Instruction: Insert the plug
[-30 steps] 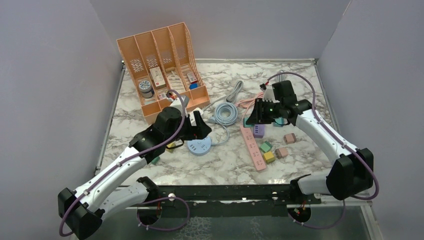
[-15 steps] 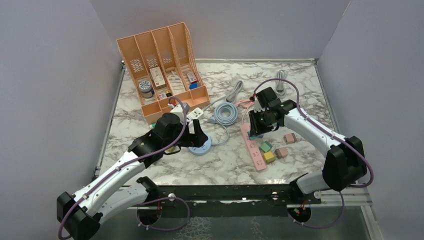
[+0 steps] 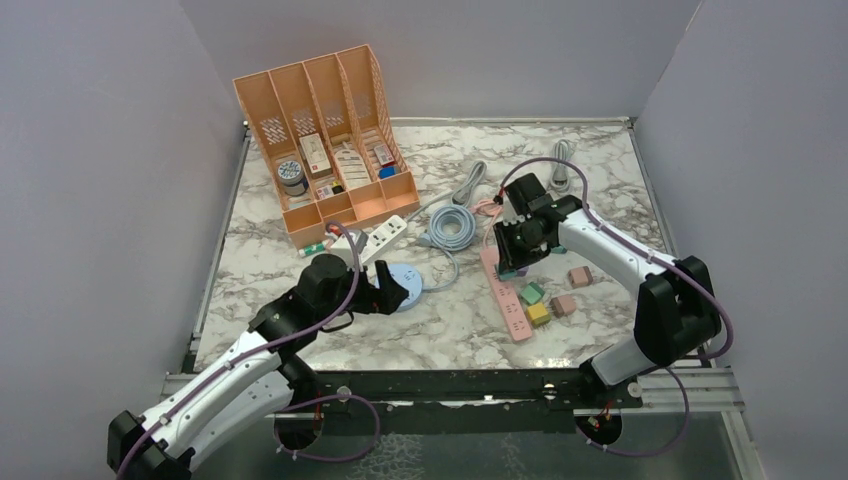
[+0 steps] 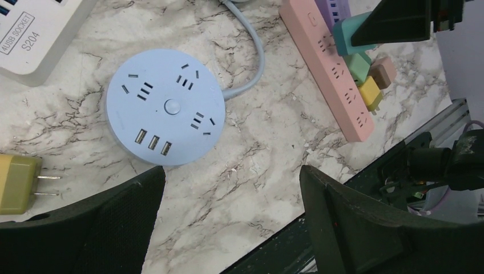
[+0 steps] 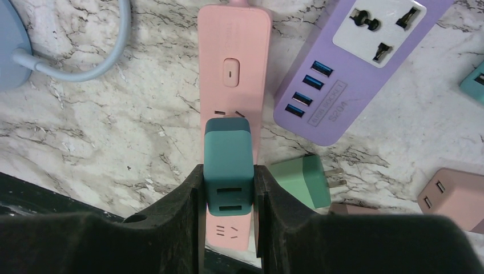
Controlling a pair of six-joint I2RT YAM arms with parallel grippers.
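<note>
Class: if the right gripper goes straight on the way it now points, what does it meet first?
The pink strip. The right gripper holds a teal plug aimed at a socket on it. Whether the prongs already touch is unclear.

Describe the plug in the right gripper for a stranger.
Find the long pink power strip right of the table's centre. Over its switch end, the right gripper holds a dark teal plug; the lighter green plug beside it lies loose.
</note>
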